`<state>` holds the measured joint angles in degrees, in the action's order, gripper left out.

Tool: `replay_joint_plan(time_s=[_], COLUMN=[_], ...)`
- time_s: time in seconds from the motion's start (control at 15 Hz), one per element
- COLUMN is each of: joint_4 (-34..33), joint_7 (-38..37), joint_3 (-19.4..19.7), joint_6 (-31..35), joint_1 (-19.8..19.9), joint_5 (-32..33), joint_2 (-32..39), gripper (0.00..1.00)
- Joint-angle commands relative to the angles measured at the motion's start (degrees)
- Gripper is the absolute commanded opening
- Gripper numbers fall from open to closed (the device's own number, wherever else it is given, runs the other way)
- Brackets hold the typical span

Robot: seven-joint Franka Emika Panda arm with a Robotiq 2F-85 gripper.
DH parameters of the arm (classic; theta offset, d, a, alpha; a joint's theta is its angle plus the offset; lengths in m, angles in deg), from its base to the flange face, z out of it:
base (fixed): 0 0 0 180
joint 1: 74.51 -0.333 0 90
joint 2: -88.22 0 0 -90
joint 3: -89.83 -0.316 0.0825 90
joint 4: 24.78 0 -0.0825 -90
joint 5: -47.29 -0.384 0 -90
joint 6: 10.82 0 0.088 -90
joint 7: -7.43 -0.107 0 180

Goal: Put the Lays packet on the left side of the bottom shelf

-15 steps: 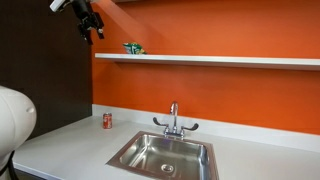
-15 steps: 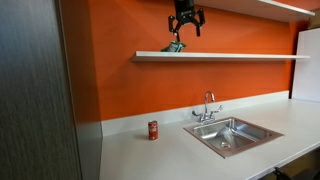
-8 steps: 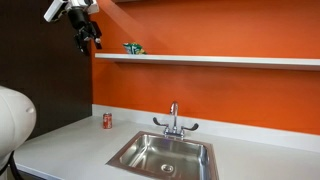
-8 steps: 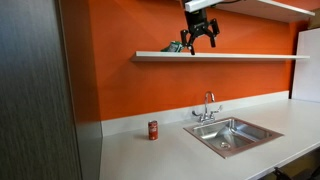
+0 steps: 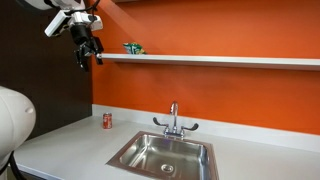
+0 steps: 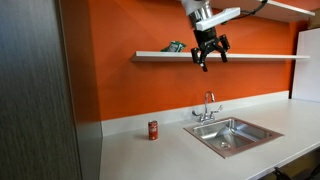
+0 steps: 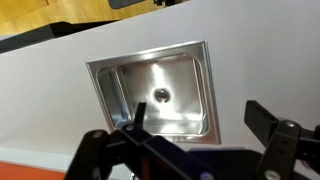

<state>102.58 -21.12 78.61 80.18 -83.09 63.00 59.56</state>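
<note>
The green Lays packet (image 5: 133, 48) lies on the bottom shelf (image 5: 220, 60), near its left end in both exterior views. The fingers (image 7: 265, 116) are spread wide and hold nothing. They hang in the air apart from the packet, over the sink (image 7: 160, 92) and white surface (image 7: 260, 60).

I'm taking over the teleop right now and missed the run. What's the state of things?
Tool: open and empty, in the air in front of the bottom shelf, looking down on the sink.
Lays packet: lying on the bottom shelf near its left end, apart from the tool.
Done: packet placed and released.
Left: probably nothing but parking the arm clear of the shelf.
</note>
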Motion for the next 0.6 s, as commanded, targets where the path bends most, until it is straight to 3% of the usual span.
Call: replay_joint_plan(time_s=[0.0,0.53], joint_4=[5.26,12.25], joint_7=[9.16,17.56], joint_3=[1.38,3.37], joint_6=[6.00,17.19], joint_1=[0.10,0.69], joint_5=[-0.29,-1.14], joint_2=[-2.44,-1.89], gripper=[1.00,1.00])
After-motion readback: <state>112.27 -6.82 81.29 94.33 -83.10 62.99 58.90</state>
